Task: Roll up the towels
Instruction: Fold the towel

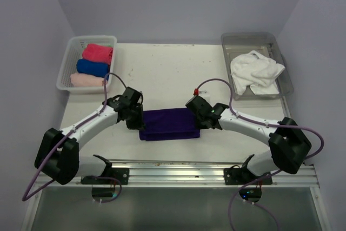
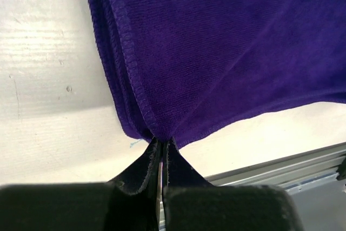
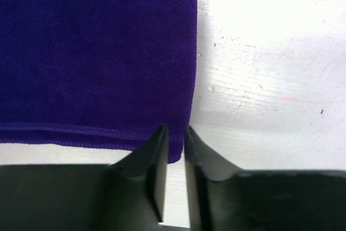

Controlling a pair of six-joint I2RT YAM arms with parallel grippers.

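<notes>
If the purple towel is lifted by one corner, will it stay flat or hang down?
Probably floppy: the purple towel puckers where the left gripper pinches it. Its stacked folded layers may well slide apart.

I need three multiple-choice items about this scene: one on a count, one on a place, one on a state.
1. How many rolled towels lie in the basket? A one; B three; C five.
2. Where is the purple towel? A in the tray; B on the floor; C flat on the table, near its middle.
3. The left jaws are: A shut on the purple towel's corner; B wide open; C out of view.
Key: 1 B, three rolls lie side by side; 2 C, the top view shows it; 3 A, the left wrist view shows the pinch.
</notes>
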